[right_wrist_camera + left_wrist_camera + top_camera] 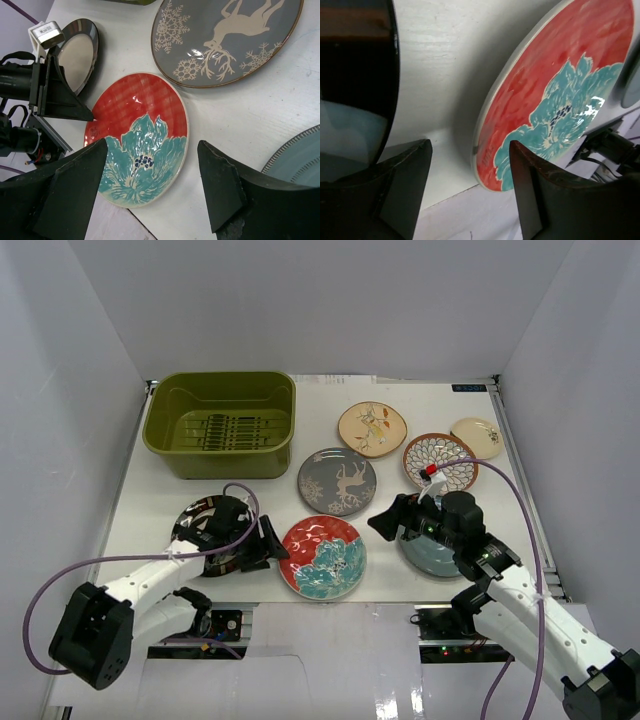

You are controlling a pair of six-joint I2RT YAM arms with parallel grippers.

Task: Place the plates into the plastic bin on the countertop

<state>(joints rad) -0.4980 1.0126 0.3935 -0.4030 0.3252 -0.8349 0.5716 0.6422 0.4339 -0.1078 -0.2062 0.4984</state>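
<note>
Several plates lie on the white countertop (pixel 150 502). The red plate with teal flowers (pixel 323 557) is at the near middle. My left gripper (pixel 275 548) is open at its left rim, one finger over the rim (pixel 470 145). The dark-rimmed cream plate (pixel 200 530) lies under my left arm. My right gripper (pixel 385 522) is open and empty, hovering just right of the red plate (pixel 135 135), above the pale blue plate (pixel 430 558). The grey plate with the white figure (pixel 337 481) lies behind. The olive-green plastic bin (pixel 165 435) stands empty at the back left.
The tan floral plate (pixel 372 429), the brown-white lattice plate (pixel 440 461) and the small cream plate (pixel 477 437) lie at the back right. White walls enclose the surface. The red plate sits close to the front edge (pixel 450 195). Purple cables loop off both arms.
</note>
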